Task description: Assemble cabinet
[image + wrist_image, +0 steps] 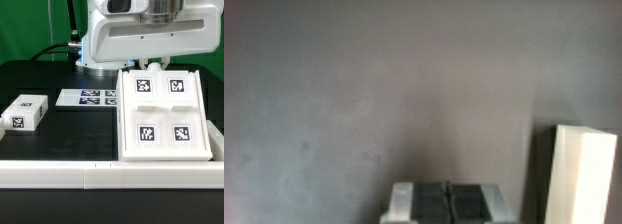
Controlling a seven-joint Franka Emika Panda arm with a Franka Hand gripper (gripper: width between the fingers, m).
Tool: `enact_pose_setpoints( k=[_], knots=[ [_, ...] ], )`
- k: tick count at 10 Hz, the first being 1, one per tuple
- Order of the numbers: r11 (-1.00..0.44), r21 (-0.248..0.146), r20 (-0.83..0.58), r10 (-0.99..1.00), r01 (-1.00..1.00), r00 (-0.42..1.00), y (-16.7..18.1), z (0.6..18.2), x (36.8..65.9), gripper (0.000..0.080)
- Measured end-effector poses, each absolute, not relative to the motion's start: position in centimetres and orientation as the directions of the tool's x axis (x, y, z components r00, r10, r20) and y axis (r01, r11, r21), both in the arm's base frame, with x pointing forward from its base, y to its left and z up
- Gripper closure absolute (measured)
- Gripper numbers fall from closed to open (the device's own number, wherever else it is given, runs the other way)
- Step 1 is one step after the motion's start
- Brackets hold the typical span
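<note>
Exterior view: cabinet mostly built, one part lies apart and I hold nothing.
Nearest runs the white front ledge (60, 172); just behind it, on the exterior view's right, the cabinet (165, 115) stands tilted upright on the black table (60, 140), two doors with four tags facing the camera. Well apart on the exterior view's left sits a small white block (25, 112) with more than one tag, unjoined; the marker board (88, 97) lies between, farther back. In the wrist view my gripper (446, 195) has its fingers (413, 203) pressed together on nothing, beside a white edge (585, 175). I judge only the small white block is left to join.
</note>
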State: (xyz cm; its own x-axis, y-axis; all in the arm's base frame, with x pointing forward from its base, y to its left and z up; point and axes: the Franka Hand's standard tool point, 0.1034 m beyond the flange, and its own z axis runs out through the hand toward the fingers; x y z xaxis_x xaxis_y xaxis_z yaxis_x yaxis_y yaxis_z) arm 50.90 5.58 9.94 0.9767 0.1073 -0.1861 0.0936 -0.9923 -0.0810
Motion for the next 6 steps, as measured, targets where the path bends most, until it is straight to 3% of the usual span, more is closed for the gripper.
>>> enact_pose_setpoints(
  k=[4, 6],
  knots=[
    [-0.992, -0.082, -0.193, 0.110, 0.096, 0.975, 5.46, 9.57, 50.70, 0.0797],
    [-0.992, -0.084, -0.203, 0.112, 0.097, 0.973, 5.32, 10.55, 51.15, 0.0797]
  ],
)
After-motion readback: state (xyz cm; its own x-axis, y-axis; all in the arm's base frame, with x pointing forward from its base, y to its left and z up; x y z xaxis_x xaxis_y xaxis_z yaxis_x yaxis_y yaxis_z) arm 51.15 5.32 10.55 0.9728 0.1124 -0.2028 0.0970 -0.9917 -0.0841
